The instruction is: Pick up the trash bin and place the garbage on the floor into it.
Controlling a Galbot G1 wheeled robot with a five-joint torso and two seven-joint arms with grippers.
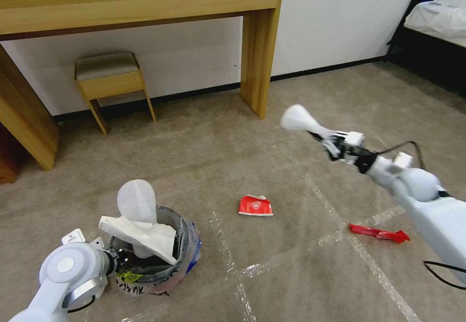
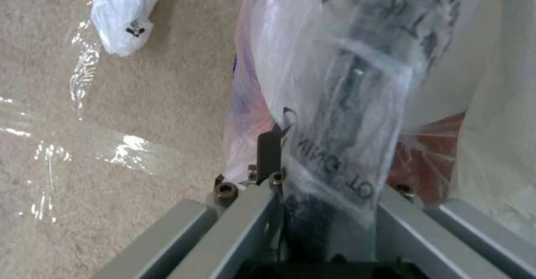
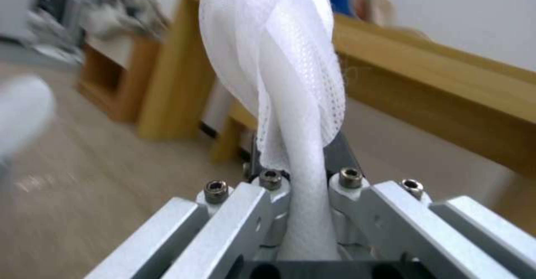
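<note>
The trash bin (image 1: 167, 259) stands at the lower left, lined with a clear bag and scribbled in black. My left gripper (image 1: 118, 260) is shut on its near rim; in the left wrist view the rim and bag (image 2: 346, 115) are pinched in that gripper (image 2: 329, 166). One white slipper sole (image 1: 137, 201) and crumpled paper (image 1: 143, 237) stick out of the bin. My right gripper (image 1: 326, 140) is raised above the floor, shut on a second white slipper sole (image 1: 297, 117), also seen as mesh fabric (image 3: 279, 61) in that gripper (image 3: 299, 161). A squashed red carton (image 1: 256, 206) and a red wrapper (image 1: 379, 233) lie on the carpet.
A wooden desk (image 1: 145, 2) stands along the back wall, with its leg (image 1: 259, 60) near the centre and a stool (image 1: 111, 82) beneath it. A bed (image 1: 437, 16) is at the far right. Whitish tape lines (image 1: 359, 249) cross the carpet. A white plastic scrap (image 2: 125, 15) lies beside the bin.
</note>
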